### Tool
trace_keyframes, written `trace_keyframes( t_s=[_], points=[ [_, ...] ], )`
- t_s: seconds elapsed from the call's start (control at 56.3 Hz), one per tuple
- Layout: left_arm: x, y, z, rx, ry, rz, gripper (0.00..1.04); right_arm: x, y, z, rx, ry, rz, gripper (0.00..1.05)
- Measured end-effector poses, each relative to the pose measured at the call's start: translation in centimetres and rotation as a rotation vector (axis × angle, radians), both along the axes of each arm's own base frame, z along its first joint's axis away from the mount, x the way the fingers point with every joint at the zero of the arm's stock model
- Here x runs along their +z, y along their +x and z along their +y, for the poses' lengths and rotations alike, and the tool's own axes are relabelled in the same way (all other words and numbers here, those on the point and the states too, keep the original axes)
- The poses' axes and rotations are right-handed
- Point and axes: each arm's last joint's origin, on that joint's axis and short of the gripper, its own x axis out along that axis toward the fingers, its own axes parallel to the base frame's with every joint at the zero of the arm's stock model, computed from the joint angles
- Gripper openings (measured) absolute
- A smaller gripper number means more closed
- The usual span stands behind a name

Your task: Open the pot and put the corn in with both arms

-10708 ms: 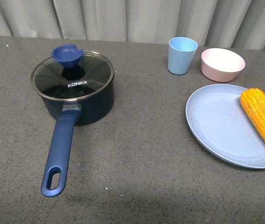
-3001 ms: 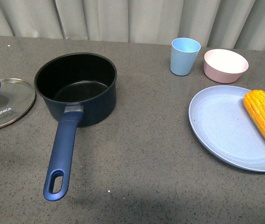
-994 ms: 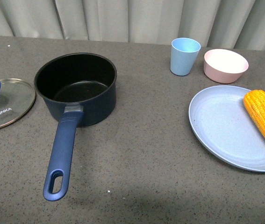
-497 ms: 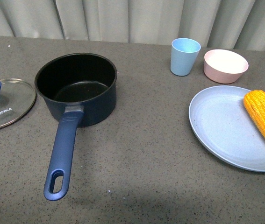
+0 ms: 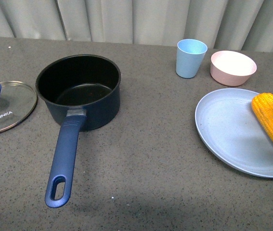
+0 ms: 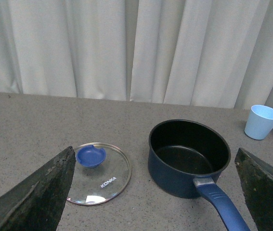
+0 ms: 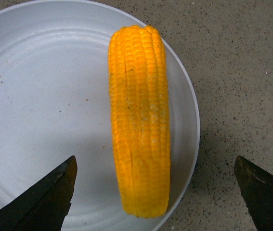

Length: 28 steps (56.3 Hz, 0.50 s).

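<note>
Nearest the robot is the slotted handle [image 5: 63,163] of the pot [image 5: 97,110], lying across the grey tabletop [image 5: 146,163]. Over on the right, the corn [image 5: 271,122] lies along the right side of the pale blue plate [image 5: 223,125]. The front view catches only a black sliver at the frame edge by the cob. The right wrist view fills that in: the right gripper [image 7: 155,192] hangs over the corn, jaws wide apart, one on each side and clear of it.

The pot stands left of centre, open, black inside, nothing in it. Its glass lid [image 5: 8,108] lies flat to the left, knob up, apart from the pot. The front view clips it, but the left wrist view shows it whole. That view alone shows the left gripper [image 6: 154,187], jaws spread wide on nothing.

Far right, a light blue cup [image 5: 190,57] stands just beside a pink bowl [image 5: 232,67], before the curtain [image 5: 126,19].
</note>
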Motion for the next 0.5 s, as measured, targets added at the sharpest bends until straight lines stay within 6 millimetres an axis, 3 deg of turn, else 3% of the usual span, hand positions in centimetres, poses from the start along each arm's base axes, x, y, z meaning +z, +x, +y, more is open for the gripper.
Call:
trace_keyframes(
  t_s=[0.213, 0.497],
  points=[
    [0.0, 0.0, 0.0, 0.0, 0.0, 0.0, 0.98, -1.4, 2.0, 0.0, -0.041, 0.016, 0.035, 0.95],
    [0.0, 0.0, 0.0, 0.0, 0.0, 0.0, 0.98, -3.4, 2.9, -0.1, -0.061, 0.046, 0.075, 0.95]
  ],
)
